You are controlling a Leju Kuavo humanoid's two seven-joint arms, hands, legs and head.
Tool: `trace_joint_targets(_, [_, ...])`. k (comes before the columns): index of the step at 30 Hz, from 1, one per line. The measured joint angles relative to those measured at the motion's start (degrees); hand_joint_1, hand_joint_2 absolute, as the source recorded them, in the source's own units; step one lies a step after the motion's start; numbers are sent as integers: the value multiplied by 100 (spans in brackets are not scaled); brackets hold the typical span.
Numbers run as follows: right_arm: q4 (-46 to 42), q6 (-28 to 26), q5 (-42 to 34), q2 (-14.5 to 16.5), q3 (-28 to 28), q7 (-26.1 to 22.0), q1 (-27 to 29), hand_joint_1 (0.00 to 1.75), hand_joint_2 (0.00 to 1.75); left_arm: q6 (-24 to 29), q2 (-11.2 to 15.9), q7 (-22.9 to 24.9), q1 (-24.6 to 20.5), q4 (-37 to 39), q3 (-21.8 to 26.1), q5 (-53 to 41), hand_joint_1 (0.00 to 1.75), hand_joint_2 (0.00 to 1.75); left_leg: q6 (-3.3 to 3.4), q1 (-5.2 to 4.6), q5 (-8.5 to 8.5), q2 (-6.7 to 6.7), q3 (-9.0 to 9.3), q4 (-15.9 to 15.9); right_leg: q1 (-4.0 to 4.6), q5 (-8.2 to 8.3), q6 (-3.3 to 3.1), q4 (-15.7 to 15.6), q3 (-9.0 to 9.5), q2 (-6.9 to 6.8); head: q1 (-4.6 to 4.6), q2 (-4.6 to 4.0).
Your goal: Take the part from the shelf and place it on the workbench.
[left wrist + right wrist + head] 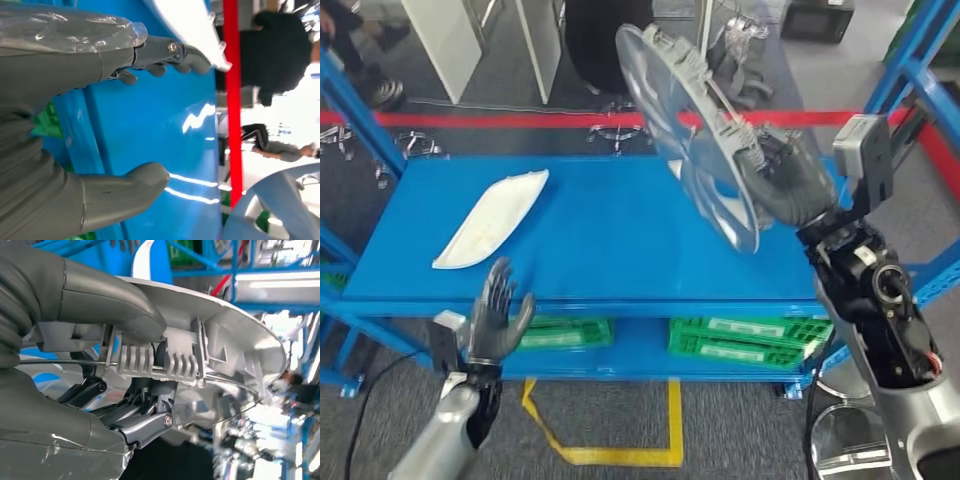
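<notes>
Wheel cover point(690, 130), silver disc with clip ring on back, gripped at rim by right hand point(792, 180), lifted clear above blue shelf point(622, 250), tilted on edge. Thumb on one face, fingers point(147, 427) hooked on ribbed clips behind. Looks light, stiff plastic; smooth front probably slippery, clips likely fragile; rim hold seems best. Left hand point(495, 312) empty, fingers spread, low before shelf edge, white panel point(493, 218) just beyond it.
</notes>
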Motion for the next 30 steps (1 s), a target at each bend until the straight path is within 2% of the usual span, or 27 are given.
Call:
trace_joint_targets(2, [-7,-1,2,0,0,0,4,175,175,0,1,0,6,-2,-1,-1,0,175,-48,12,-25,18,-24,33,5,-12,-98,27,-17,-2,-61,0])
trace_joint_targets(3, [-14,-1,3,0,0,1,0,175,175,0,1,-1,2,-4,-1,-1,0,175,-67,17,-94,48,-76,154,7,-15,-140,25,-6,-15,-87,0])
trace_joint_targets(4, [-21,-2,3,0,-1,1,-5,175,175,1,2,-1,-3,-5,-1,0,0,175,-81,15,-216,79,-198,406,9,-19,-181,19,10,-35,-125,0])
trace_joint_targets(6, [-30,-3,3,0,-1,2,-5,175,175,9,3,-2,-6,-7,-1,8,0,175,-90,4,-536,125,-628,1210,34,-33,-237,15,25,-91,-203,0])
trace_joint_targets(7, [-31,-2,3,0,-1,2,-5,175,175,18,3,-2,-1,-7,-1,15,0,175,-82,-5,-646,126,-854,1588,55,-42,-261,15,28,-116,-230,0])
trace_joint_targets(8, [-31,-2,2,0,1,3,-4,175,175,27,3,-2,6,-7,-1,27,0,175,-61,-17,-659,127,-999,1792,79,-51,-279,15,36,-144,-247,0])
trace_joint_targets(9, [-31,-3,-2,2,3,3,-4,175,175,36,4,-2,8,-7,-1,40,0,175,-21,-38,-563,127,-1032,1769,106,-61,-297,15,48,-172,-262,0])
trace_joint_targets(10, [-31,-3,-5,5,4,3,-7,175,175,43,8,-2,4,-7,-1,54,0,175,41,-72,-373,137,-943,1511,134,-72,-311,13,66,-204,-274,0])
trace_joint_targets(12, [-31,-2,-14,10,8,3,-20,175,175,48,18,-2,-24,-8,-1,81,0,175,222,-190,32,278,-570,668,182,-96,-324,12,99,-269,-285,0])
trace_joint_targets(13, [-31,-2,-17,11,8,3,-28,175,175,48,21,-2,-44,-9,-2,92,0,175,287,-247,150,374,-419,333,201,-107,-318,11,106,-303,-284,0])
trace_joint_targets(14, [-30,-4,-19,11,11,3,-32,175,175,49,24,-3,-61,-9,-2,104,0,175,327,-293,197,444,-335,137,211,-119,-306,11,107,-343,-280,0])
trace_joint_targets(15, [-29,-6,-21,13,16,4,-33,175,175,50,26,-4,-72,-9,-3,114,0,175,336,-320,195,465,-313,64,219,-128,-288,7,108,-389,-277,0])
trace_joint_targets(16, [-29,-8,-21,15,22,4,-35,175,175,51,27,-5,-77,-9,-3,127,0,175,325,-311,210,420,-310,35,225,-136,-269,-2,117,-441,-277,0])
trace_joint_targets(17, [-30,-13,-21,16,27,4,-37,175,175,52,27,-6,-76,-10,-3,140,0,175,322,-289,225,369,-291,-1,221,-161,-246,2,119,-457,-277,0])
trace_joint_targets(18, [-30,-17,-21,17,31,3,-41,175,175,50,27,-8,-78,-10,-3,150,0,175,321,-261,242,322,-263,-41,218,-218,-219,57,105,-418,-270,0])
trace_joint_targets(19, [-31,-23,-21,17,32,2,-49,175,175,44,23,-10,-83,-11,-3,158,0,175,324,-231,259,278,-234,-81,213,-332,-196,222,43,-341,-253,0])
trace_joint_targets(20, [-31,-31,-21,17,34,2,-53,175,175,30,15,-11,-87,-11,-4,160,0,175,325,-212,269,234,-214,-102,196,-493,-174,513,-84,-242,-226,0])
trace_joint_targets(22, [-31,-46,-21,17,44,6,-46,175,175,-3,-2,-13,-90,-9,-5,159,0,175,336,-203,270,134,-210,-102,173,-813,-136,1281,-436,-129,-164,0])
trace_joint_targets(23, [-31,-55,-21,17,53,10,-35,175,175,-20,-8,-13,-84,-8,-5,154,0,175,334,-199,269,81,-209,-97,159,-865,-114,1537,-568,-115,-142,0])
trace_joint_targets(24, [-31,-62,-21,17,64,13,-27,175,175,-33,-11,-13,-81,-8,-5,148,0,175,328,-191,265,28,-209,-88,143,-810,-94,1591,-610,-111,-128,0])
trace_joint_targets(25, [-31,-67,-21,17,73,16,-24,175,175,-45,-13,-13,-79,-7,-5,142,0,175,314,-178,255,-27,-207,-69,123,-647,-74,1411,-543,-106,-118,0])
trace_joint_targets(27, [-32,-73,-21,17,87,19,-25,175,175,-56,-19,-13,-84,-7,-5,130,0,175,259,-153,221,-136,-217,-5,72,-250,-31,665,-218,1,-92,0])
trace_joint_targets(28, [-34,-75,-21,17,94,19,-26,175,175,-57,-22,-11,-88,-7,-5,125,0,175,229,-146,207,-186,-242,36,55,-147,-27,330,-59,79,-78,0])
trace_joint_targets(29, [-35,-78,-21,17,101,20,-23,175,175,-57,-25,-12,-91,-7,-5,121,0,175,194,-142,210,-231,-277,61,51,-116,-41,138,36,147,-70,0])
trace_joint_targets(30, [-37,-82,-21,17,111,22,-19,175,175,-57,-26,-12,-89,-7,-5,119,0,175,165,-140,224,-269,-315,71,59,-151,-65,89,67,184,-64,0])
